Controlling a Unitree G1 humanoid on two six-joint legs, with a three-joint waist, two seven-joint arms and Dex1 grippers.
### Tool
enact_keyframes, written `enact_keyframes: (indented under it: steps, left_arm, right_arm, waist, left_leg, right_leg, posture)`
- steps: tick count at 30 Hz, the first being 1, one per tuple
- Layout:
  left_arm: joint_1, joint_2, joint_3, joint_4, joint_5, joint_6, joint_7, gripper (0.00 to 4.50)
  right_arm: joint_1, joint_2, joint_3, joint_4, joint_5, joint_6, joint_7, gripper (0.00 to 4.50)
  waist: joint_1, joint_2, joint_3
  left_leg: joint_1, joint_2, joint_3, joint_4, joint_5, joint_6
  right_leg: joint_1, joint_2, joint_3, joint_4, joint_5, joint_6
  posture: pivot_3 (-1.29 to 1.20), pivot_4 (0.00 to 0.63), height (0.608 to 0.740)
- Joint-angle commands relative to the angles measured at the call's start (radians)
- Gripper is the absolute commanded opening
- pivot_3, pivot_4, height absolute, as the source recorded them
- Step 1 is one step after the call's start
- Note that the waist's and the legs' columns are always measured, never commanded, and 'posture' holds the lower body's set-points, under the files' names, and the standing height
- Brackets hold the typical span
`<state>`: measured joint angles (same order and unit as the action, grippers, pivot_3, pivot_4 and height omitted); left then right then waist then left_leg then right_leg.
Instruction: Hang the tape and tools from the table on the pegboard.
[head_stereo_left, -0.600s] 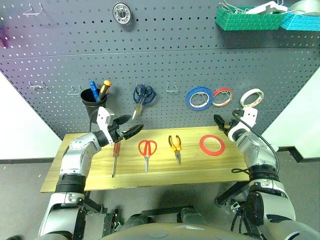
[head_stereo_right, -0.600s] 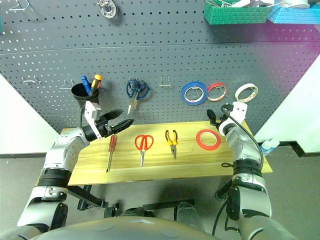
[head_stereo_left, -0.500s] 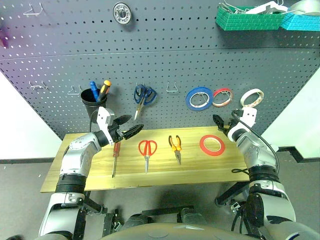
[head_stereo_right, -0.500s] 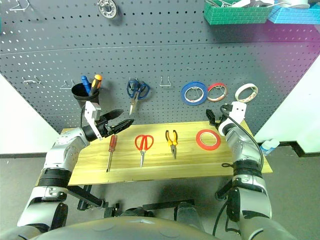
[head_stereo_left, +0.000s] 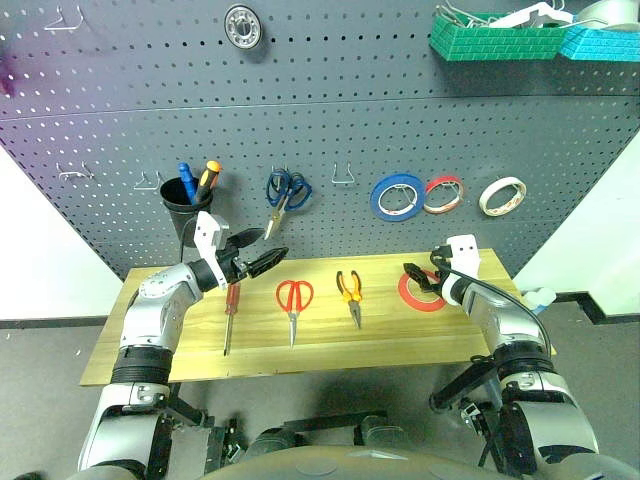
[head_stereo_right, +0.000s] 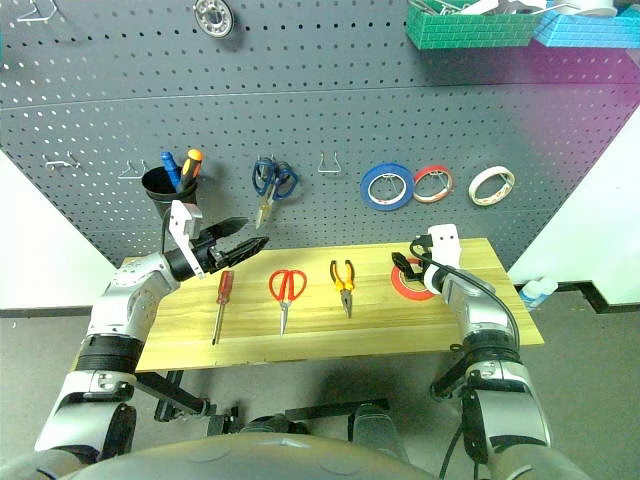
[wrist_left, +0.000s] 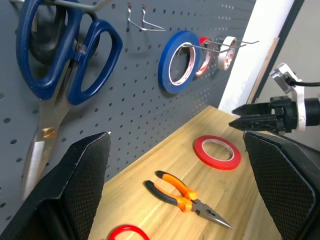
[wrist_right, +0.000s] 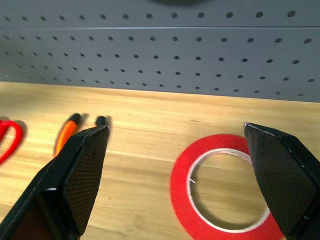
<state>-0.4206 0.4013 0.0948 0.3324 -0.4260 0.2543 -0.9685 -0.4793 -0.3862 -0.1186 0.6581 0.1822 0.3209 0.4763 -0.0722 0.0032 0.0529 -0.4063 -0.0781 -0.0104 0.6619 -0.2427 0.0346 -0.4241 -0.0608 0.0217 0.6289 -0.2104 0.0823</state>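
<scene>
— Behind everything stands the pegboard (head_stereo_left: 320, 150), dark grey, full of small holes, with the table (head_stereo_left: 180, 345) of pale wood in front of it. Where is the right gripper (head_stereo_left: 418, 279)?

— Low over the table's right part, just above the far-left edge of the red tape (wrist_right: 222, 188). Its fingers are spread wide with nothing between them. From the wrist, the red ring lies flat just ahead, nearer the right finger (wrist_right: 285, 180) than the left one, not touched as far as I can tell.

— And what lies off to that gripper's other side?

— The pliers (head_stereo_left: 350, 293), orange and black, flat on the wood to its left and apart from it. Past them come the red scissors (head_stereo_left: 293, 303), then the red screwdriver (head_stereo_left: 230, 312), all lying with their handles toward the board.

— What of the left gripper (head_stereo_left: 262, 252)?

— It hangs in the air over the back of the table, pointing toward the middle, fingers parted and empty. The screwdriver's handle is just below and a little behind its tips; the red scissors lie below and ahead of it.

— Anything on the wall near it?

— Blue scissors (wrist_left: 60, 60) hang on a hook just above and beyond it, and a black cup (head_stereo_left: 184, 205) with two screwdrivers sits up behind its wrist. Farther along, above the right gripper, hang a blue roll (head_stereo_left: 398, 196), a small red roll (head_stereo_left: 444, 194) and a cream roll (head_stereo_left: 502, 196). Two baskets, green (head_stereo_left: 500, 40) and blue (head_stereo_left: 605, 42), sit high on the board.
</scene>
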Motion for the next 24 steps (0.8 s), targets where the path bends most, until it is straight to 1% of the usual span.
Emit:
enact_keyframes:
  steps: [1,6,12,16,19,24]
  left_arm:
    - [-0.03,0.03,-0.001,-0.031,-0.023,0.041,-0.044,4.43]
    - [-0.034,0.055,-0.023,-0.04,0.005,0.046,-0.078,4.43]
    - [-0.024,0.073,-0.064,-0.078,0.012,0.086,-0.101,4.43]
    - [-0.018,0.089,-0.088,-0.116,0.011,0.128,-0.113,4.43]
    - [-0.021,0.104,-0.108,-0.149,0.01,0.164,-0.128,4.43]
    - [-0.03,0.1,-0.12,-0.192,0.009,0.193,-0.106,4.43]
  right_arm:
    - [-0.055,-0.022,-0.004,0.009,-0.009,-0.009,0.009,4.5]
    - [-0.098,-0.027,-0.009,0.093,-0.021,-0.02,0.001,4.5]
    - [-0.117,-0.026,0.025,0.137,-0.064,-0.043,0.002,4.5]
    - [-0.121,-0.021,0.036,0.136,-0.075,-0.04,0.006,4.5]
    - [-0.127,-0.022,0.082,0.158,-0.122,-0.065,0.009,4.5]
    - [-0.16,-0.035,0.134,0.246,-0.202,-0.117,-0.036,4.5]
  waist:
    - [0.0,0.0,0.0]
    - [-0.002,0.0,0.0]
    - [-0.001,0.0,0.0]
    - [-0.001,0.0,0.001]
    - [-0.002,0.001,0.003]
    - [0.001,0.002,0.016]
  left_leg:
    - [0.0,0.0,0.0,0.0,0.0,0.0]
    - [0.0,0.0,0.0,0.0,0.0,0.0]
    - [0.0,0.0,0.0,0.0,0.0,0.0]
    - [0.0,0.0,0.0,0.0,0.0,0.0]
    - [0.0,0.0,0.0,0.0,0.0,0.0]
    - [0.0,0.0,0.0,0.0,0.0,0.0]
  right_leg:
    - [0.0,0.0,0.0,0.0,0.0,0.0]
    - [0.0,0.0,0.0,0.0,0.0,0.0]
    - [0.0,0.0,0.0,0.0,0.0,0.0]
    - [0.0,0.0,0.0,0.0,0.0,0.0]
    - [0.0,0.0,0.001,0.0,0.0,-0.001]
    - [0.0,0.0,0.001,0.0,-0.002,-0.003]
  posture:
    - [-0.09,0.0,0.74]
    - [-0.09,0.0,0.74]
    - [-0.08,0.0,0.74]
    - [-0.07,0.037,0.74]
    - [-0.07,0.054,0.74]
    - [-0.06,0.086,0.74]
